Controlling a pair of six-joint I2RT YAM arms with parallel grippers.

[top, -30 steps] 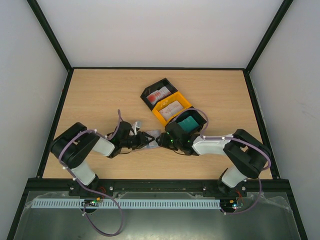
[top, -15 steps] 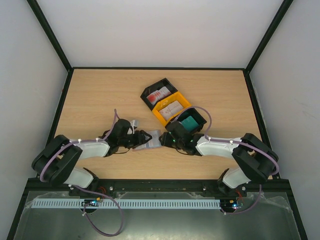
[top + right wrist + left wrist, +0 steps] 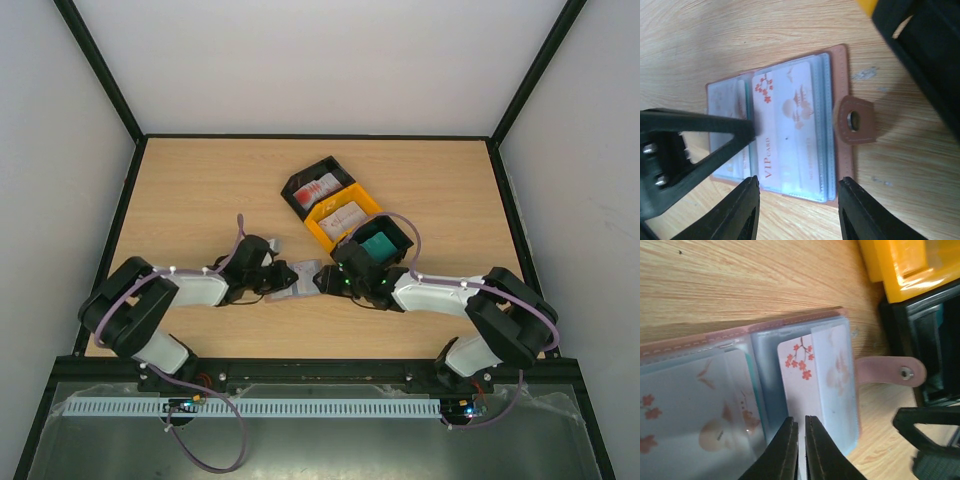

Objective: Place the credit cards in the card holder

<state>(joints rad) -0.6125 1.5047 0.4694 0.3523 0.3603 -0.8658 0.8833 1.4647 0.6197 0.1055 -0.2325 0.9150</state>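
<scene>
The brown card holder [image 3: 300,277] lies open on the table between my two grippers. In the left wrist view my left gripper [image 3: 800,418] is shut at the left edge of a white credit card with red blossoms [image 3: 796,371], which sits partly inside a blue-grey pocket of the holder [image 3: 690,342]. In the right wrist view the same card [image 3: 785,135] reads "VIP CARD" and lies in the holder [image 3: 841,95]. My right gripper [image 3: 799,180] is part open, its fingers just short of the holder's near edge.
Three small trays stand behind the holder: a black one with a red-and-white card [image 3: 318,188], an orange one with a white card [image 3: 343,214], and a black one with a teal card [image 3: 378,245]. The holder's snap strap [image 3: 855,120] points towards them.
My left arm's elbow swung out and back while its gripper stayed at the holder's left side. The holder shifted slightly left. My right gripper hardly moved.
</scene>
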